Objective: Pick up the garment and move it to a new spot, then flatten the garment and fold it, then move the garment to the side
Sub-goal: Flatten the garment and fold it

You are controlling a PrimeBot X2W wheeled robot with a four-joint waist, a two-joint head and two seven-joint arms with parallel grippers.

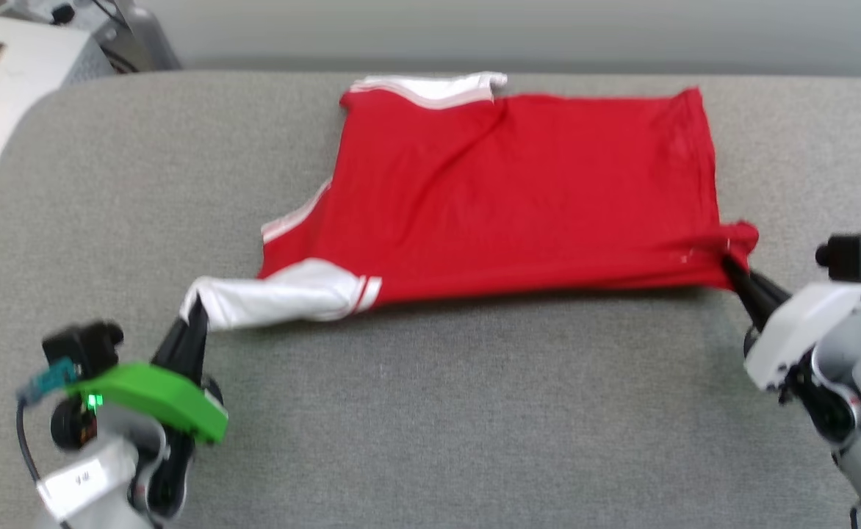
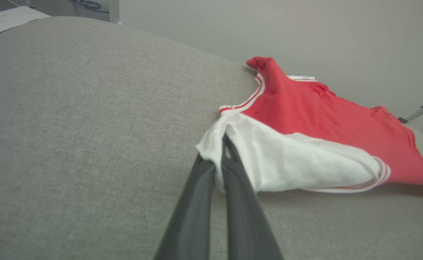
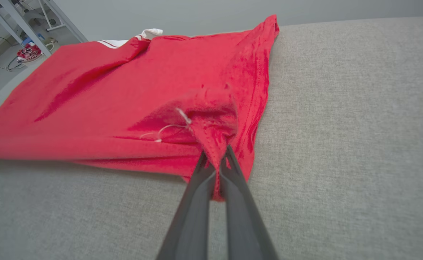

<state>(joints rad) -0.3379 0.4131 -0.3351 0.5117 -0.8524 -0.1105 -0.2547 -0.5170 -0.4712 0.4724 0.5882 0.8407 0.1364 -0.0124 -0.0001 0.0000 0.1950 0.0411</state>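
Garment [image 1: 519,191] strung btwn L jaws, R jaws

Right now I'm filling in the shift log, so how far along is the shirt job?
Not done yet: the garment lies spread, mostly flat, on the grey surface. In hand: the left claw is shut on its white sleeve and the right claw on a red bottom corner, the near edge taut between them. Left: no fold is visible yet, then moving it aside.
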